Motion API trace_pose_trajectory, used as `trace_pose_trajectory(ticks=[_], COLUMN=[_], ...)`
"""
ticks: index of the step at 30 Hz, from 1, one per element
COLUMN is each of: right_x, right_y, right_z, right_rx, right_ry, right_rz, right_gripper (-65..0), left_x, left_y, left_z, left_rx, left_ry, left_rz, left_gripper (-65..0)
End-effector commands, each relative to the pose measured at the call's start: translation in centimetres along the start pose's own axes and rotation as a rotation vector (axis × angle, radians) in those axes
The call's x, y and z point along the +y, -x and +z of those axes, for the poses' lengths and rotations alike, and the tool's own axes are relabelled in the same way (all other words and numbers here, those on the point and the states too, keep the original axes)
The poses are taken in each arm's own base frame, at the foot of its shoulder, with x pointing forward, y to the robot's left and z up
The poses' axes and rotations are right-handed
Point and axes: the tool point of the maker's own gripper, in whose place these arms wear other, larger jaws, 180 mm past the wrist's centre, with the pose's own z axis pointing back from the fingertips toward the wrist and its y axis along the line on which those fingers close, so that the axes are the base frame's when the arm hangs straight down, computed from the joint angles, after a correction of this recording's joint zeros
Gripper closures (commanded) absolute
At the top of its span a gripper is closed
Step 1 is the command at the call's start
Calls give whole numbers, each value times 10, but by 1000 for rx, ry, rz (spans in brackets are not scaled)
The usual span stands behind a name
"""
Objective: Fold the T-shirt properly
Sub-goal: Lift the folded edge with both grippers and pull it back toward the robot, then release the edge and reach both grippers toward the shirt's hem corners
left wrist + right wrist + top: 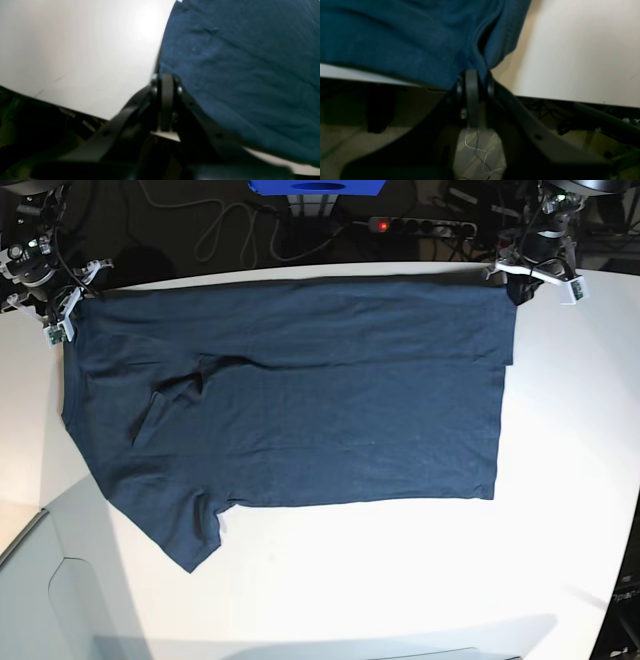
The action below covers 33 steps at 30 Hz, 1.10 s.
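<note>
Both pincers, left gripper [520, 288] upper right and right gripper [68, 308] upper left, pinch the T-shirt's [300, 390] far corners on the table [400, 580].

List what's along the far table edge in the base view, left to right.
Right gripper at the T-shirt's far-left corner → T-shirt spread flat across the table → left gripper at the shirt's far-right corner → bare white table.

The white table [400, 580] carries one item, the T-shirt [300, 400]. The garment lies spread flat across the far half of the tabletop. One sleeve extends toward the near left.
</note>
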Motion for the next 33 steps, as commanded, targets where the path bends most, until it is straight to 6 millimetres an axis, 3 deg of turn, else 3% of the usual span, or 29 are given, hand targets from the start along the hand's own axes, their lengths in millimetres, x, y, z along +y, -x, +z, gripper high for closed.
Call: trace_pose_trajectory(ticks=[1,5,9,12,15,18,23,25,31,33], right_x=[-5,-5,-5,-6,-8,-18,-35,-39,-47,-42], right_y=[-6,-6,-6,-8,-11,-16,-34,-50,-80,-86], right_z=[4,4,4,5,6,13,31,34,35,33], right_rx=[-22,-20,-20,-25,-34,-51,-110,-152,-228,-239], right_ry=[6,6,6,11,17,52,123,140,163,150], right_rz=[32,33,33,36,37,34,41,45,35,44], right_gripper=[-12,-90,-282,-385,-426,-425,-425,-425,-425,-425], left_x=[2,3,5,6,5,9,23,25,-3,-27], left_y=[-4,0,4,11,17,14,-24,-43,-114,-137], left_z=[4,6,9,11,11,13,26,28,6,-6], left_rx=[-15,-2,13,53,90,81,-26,-80,-280,-331], left_ry=[-3,-4,-7,-12,-11,-23,-74,-84,-20,33], left_rz=[-10,-14,-19,-21,-21,-20,-31,-38,-46,-95], left_gripper=[0,0,-4,-114,-212,-225,-228,-229,-230,-231])
